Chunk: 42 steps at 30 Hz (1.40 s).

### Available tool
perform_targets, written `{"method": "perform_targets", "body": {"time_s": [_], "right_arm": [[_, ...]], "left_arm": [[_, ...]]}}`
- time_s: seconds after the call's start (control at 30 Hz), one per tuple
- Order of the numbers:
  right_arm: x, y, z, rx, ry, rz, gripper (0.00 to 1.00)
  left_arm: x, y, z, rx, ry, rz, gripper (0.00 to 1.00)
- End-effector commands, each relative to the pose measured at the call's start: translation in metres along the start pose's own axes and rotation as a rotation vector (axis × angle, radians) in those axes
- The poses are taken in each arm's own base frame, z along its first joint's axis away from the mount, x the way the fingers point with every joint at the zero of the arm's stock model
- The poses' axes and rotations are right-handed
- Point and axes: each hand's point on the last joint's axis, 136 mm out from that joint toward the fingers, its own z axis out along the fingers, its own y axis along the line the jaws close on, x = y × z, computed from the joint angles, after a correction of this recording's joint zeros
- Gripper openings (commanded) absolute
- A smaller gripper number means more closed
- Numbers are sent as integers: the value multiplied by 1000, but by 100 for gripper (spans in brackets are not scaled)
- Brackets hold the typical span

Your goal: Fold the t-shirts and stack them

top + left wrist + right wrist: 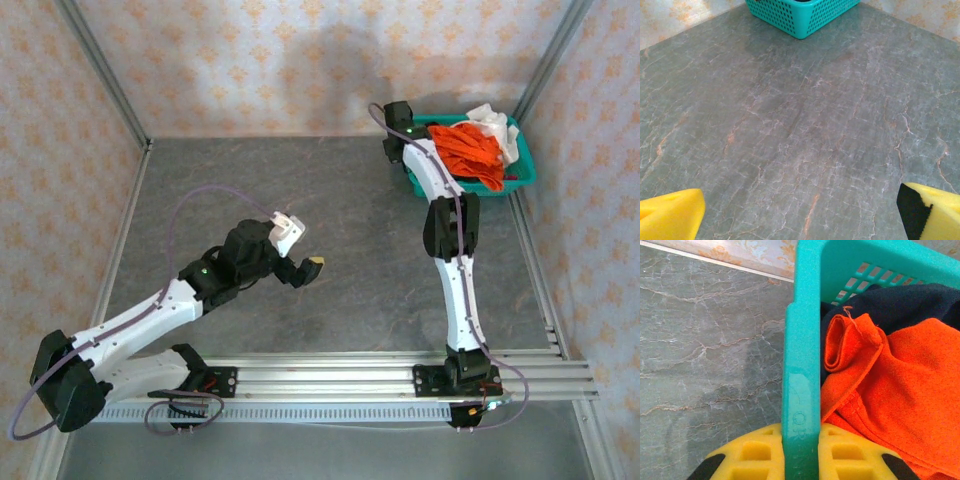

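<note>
Right tool (pixel 800 450) pinches the rim of the teal basket (pixel 801 340), one yellow finger on either side of its wall. Inside lies the orange t-shirt (pixel 900 390), bunched over a navy t-shirt (pixel 905 305). What looks like a white t-shirt (pixel 497 130) sits at the far end. Left tool (pixel 800 212) hangs wide open above the worktop (pixel 790 125), well apart from the basket.

Crumpled orange t-shirt (pixel 478 152) over navy t-shirt (pixel 900 305), white t-shirt (pixel 494 125) beside — all in basket (pixel 802 340).

A teal mesh basket (pixel 526 162) sits at the upper right of the grey marbled surface (pixel 330 220), beside patterned walls (pixel 300 60).
</note>
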Motion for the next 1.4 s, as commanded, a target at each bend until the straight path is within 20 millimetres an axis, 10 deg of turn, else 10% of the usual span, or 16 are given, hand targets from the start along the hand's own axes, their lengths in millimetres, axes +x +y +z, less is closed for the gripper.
{"method": "perform_targets", "body": {"time_s": [0.0,0.2,0.33,0.63,0.87,1.03,1.23,1.37], "right_arm": [[-18,-9,2,28,-58,31,0],[-34,-10,-17,-29,-95,106,25],[-59,-9,-60,-150,-172,198,59],[-55,-38,-139,-194,-305,343,92],[-10,-93,-136,-105,-302,503,93],[28,-142,-95,-15,-194,637,92],[48,-155,-44,-21,-49,684,90],[45,-162,-35,-10,-35,696,57]], "left_arm": [[-16,1,-2,-14,-43,-4,100],[-17,-1,1,-8,-48,-2,100],[-25,-7,6,-4,-95,27,100],[-36,-34,30,35,-145,84,100],[-40,-61,46,104,-141,114,100],[-43,-73,54,132,-149,122,100],[-44,-79,56,148,-143,126,100],[-43,-78,53,143,-135,132,100]]}}
